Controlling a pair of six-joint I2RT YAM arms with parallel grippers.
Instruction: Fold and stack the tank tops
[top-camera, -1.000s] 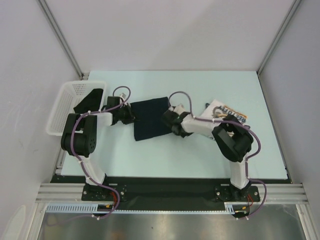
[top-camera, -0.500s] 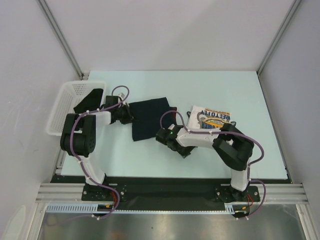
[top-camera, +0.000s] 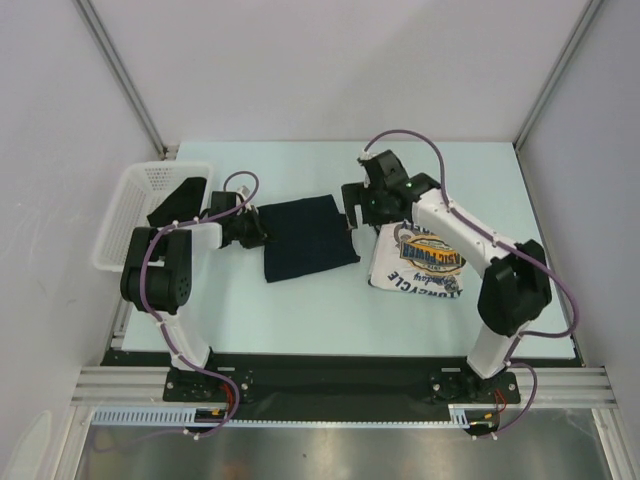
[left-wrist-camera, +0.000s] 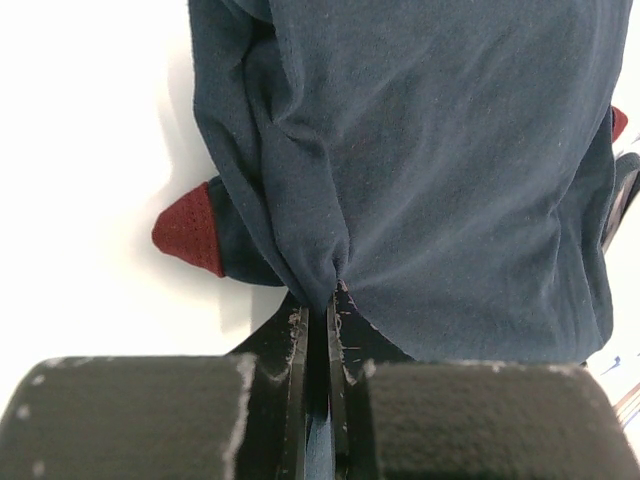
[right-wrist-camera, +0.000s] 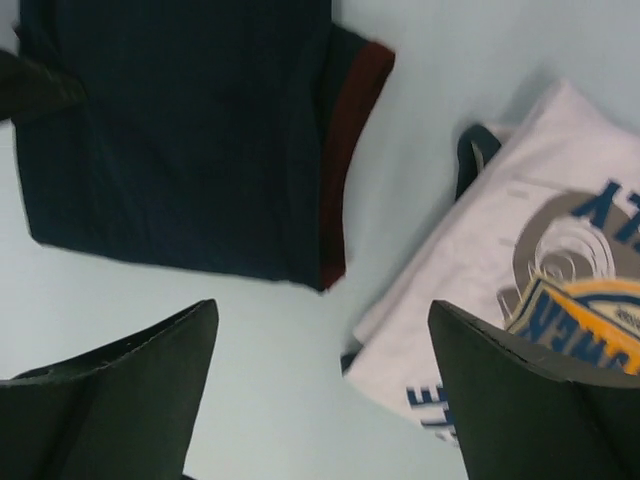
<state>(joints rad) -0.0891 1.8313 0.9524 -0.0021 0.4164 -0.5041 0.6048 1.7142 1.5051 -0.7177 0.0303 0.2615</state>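
Observation:
The navy tank top (top-camera: 308, 238) lies folded on the table left of centre, with dark-red trim (right-wrist-camera: 350, 150) along its right edge. My left gripper (top-camera: 255, 232) is shut on its left edge; in the left wrist view the navy cloth (left-wrist-camera: 450, 180) bunches into the closed jaws of that gripper (left-wrist-camera: 318, 305). The white tank top (top-camera: 425, 262) with its yellow-blue print lies folded to the right. My right gripper (top-camera: 362, 205) hovers open above the gap between the two tops and holds nothing; in the right wrist view this gripper (right-wrist-camera: 320, 320) has the navy top (right-wrist-camera: 170, 130) at upper left and the white top (right-wrist-camera: 520, 260) at right.
A white mesh basket (top-camera: 140, 180) stands at the table's left edge with a dark cloth (top-camera: 180, 200) in it. The left arm lies between the basket and the navy top. Grey walls close in the table on the left, back and right.
My right gripper has opened and left the navy top's right edge, swinging first nearer and then to the far side. The white top now shows for the most part. The left gripper has not moved.

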